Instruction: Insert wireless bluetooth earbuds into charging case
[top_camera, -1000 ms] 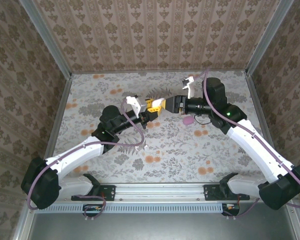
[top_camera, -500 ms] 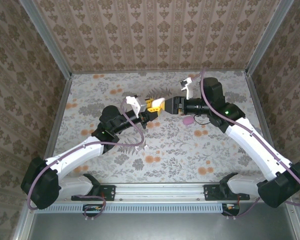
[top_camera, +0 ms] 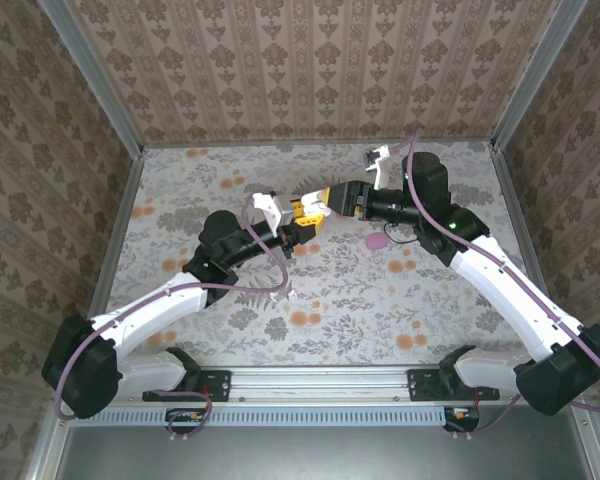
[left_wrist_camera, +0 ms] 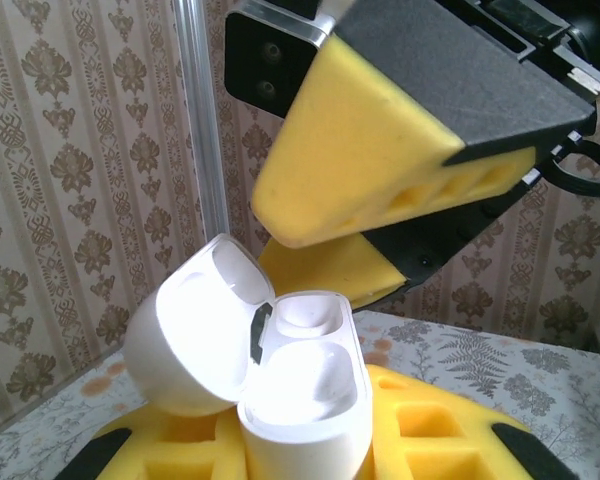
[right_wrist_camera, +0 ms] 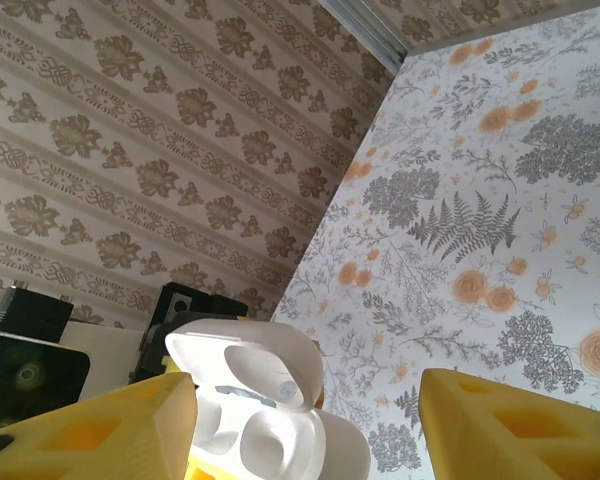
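Brown damask wallpaper closes three sides of a table covered with a pale floral cloth (top_camera: 360, 320). Above its middle, the left gripper (top_camera: 302, 212), with yellow foam pads, is clamped on the lower half of a small white rounded charging case (left_wrist_camera: 305, 400). The case is held in the air with its hinged lid (left_wrist_camera: 195, 330) thrown open, and both seats inside look empty. Just to the right, the right gripper (top_camera: 332, 197) hangs very near the case, its jaws about half apart with nothing between them.

The main risk, I think, is a collision. The right pads are so near that a small advance may knock the lid closed or twist the case out of the left grip. An earbud brought at a wrong angle would also miss its seat and fall.

Under the right arm, a magenta oval lump (top_camera: 377, 241) lies on the cloth, well apart from the case and not in the way.
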Controlling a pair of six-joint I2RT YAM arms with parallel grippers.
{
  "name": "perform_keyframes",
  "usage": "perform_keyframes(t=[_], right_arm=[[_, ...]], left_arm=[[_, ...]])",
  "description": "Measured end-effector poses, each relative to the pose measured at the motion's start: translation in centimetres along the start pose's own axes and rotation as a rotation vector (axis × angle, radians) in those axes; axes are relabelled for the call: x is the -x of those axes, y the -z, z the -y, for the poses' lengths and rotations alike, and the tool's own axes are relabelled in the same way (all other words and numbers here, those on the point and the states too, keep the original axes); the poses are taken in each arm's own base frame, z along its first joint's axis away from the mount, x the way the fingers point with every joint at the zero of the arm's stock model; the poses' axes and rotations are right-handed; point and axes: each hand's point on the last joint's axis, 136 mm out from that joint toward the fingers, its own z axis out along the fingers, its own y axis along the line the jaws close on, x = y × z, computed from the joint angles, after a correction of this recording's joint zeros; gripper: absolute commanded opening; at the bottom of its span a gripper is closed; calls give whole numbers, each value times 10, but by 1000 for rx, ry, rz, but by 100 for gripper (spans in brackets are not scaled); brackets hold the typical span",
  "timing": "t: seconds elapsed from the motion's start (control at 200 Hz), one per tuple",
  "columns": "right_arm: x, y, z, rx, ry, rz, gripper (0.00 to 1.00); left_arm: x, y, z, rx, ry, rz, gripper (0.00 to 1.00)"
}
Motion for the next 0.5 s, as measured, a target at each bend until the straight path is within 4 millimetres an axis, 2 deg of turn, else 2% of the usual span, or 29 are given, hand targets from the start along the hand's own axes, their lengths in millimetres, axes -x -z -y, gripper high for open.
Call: perform_keyframes(t=[0.29,0.385,0.5], right_arm=[[9,2,-1,-8,-3,41,63],[16,11,-2,-24,21,89,60],[25,30,11,-95,36,165,55]], left_arm=[[1,1,-1,10,0,0,22],[7,4,-5,40,-7,14,23],[12,12,-8,80,-16,31,23]])
